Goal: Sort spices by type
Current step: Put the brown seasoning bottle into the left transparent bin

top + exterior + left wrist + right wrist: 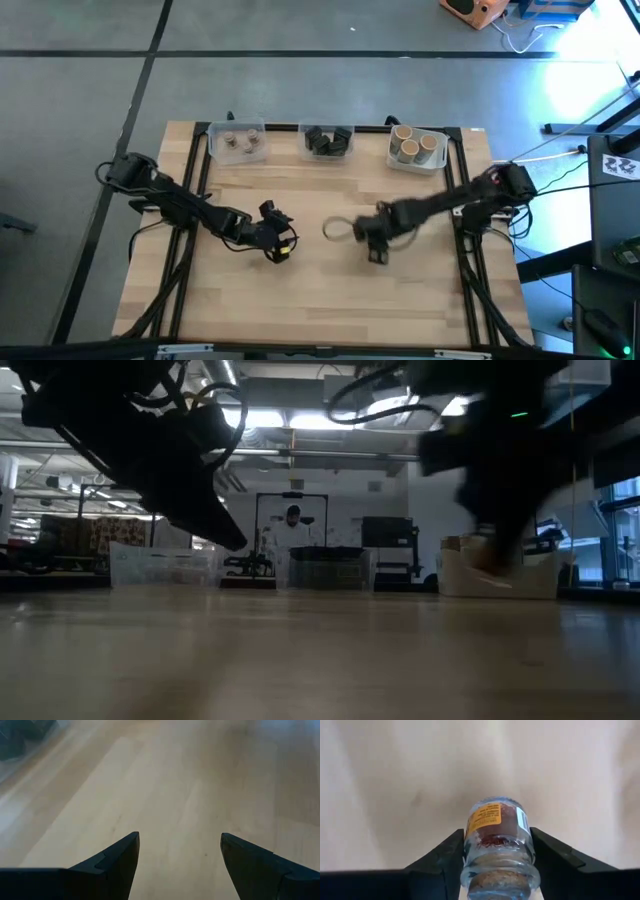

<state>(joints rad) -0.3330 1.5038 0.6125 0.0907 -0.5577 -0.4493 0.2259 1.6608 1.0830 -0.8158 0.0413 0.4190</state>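
Note:
A small glass jar (496, 827) with reddish-brown contents, a yellow label and a cork top is in my right gripper (497, 851), which points down over the table's middle (375, 248). My left gripper (180, 840) stands open over bare wood, left of centre (278, 245), with nothing between its fingers. At the far edge three tubs hold sorted spices. Brownish-pink jars (238, 143) are in the left tub, dark blocks (328, 141) in the middle one and tan cylinders (414, 147) in the right one. My right gripper pinches the jar between its two fingers (445, 854), on opposite sides of the glass body just below the cork (470, 851). The fingers come from above, pointing down. The jar stays upright, cork end toward the wrist, lifted clear of the table.
The wooden table (330, 300) lies bare in front of and between both arms. Black frame rails (478, 250) run along its left and right sides. A person (292, 520) stands in the room beyond the far edge.

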